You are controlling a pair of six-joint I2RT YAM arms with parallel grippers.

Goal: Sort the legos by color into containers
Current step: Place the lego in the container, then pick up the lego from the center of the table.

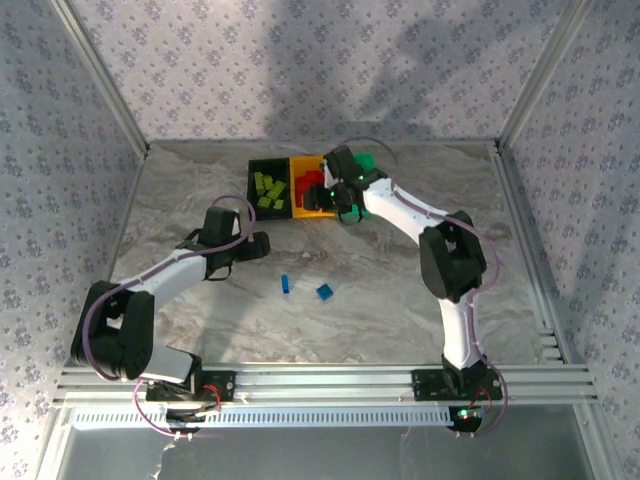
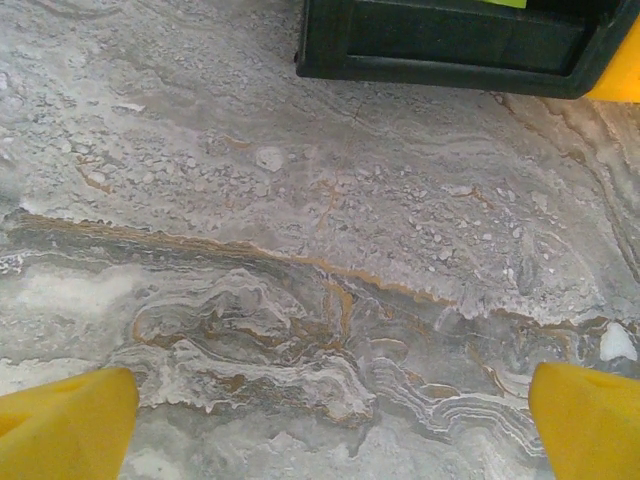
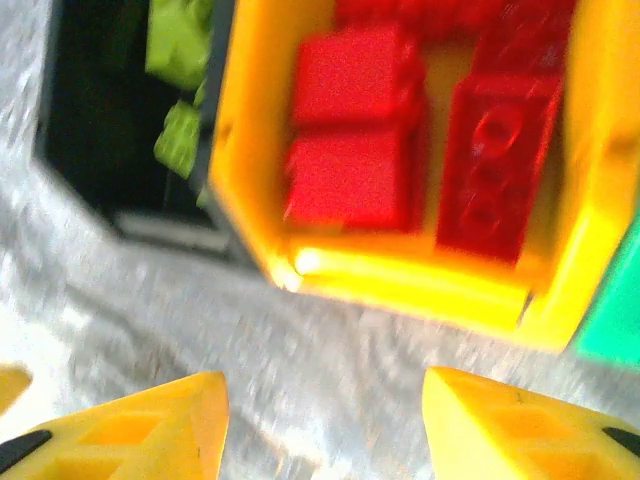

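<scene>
Sorting nearly done, we judge: green bricks (image 1: 268,190) in black bin (image 1: 252,185), red bricks (image 3: 355,130) in yellow bin (image 3: 400,280) just ahead of right tool (image 3: 325,420), open, empty. Two blue bricks (image 1: 286,285) left on worktop (image 2: 300,200) near left tool (image 2: 330,400), also open; teal bin (image 3: 615,320) is theirs.

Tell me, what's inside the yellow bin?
Red legos lie in the yellow bin. Anything under them is covered, and the right arm hides part from above.

Left arm (image 1: 165,272) and right arm (image 1: 405,207) have white links, black joints, purple cables (image 1: 87,322), yellow pincer fingers (image 2: 65,420).
</scene>
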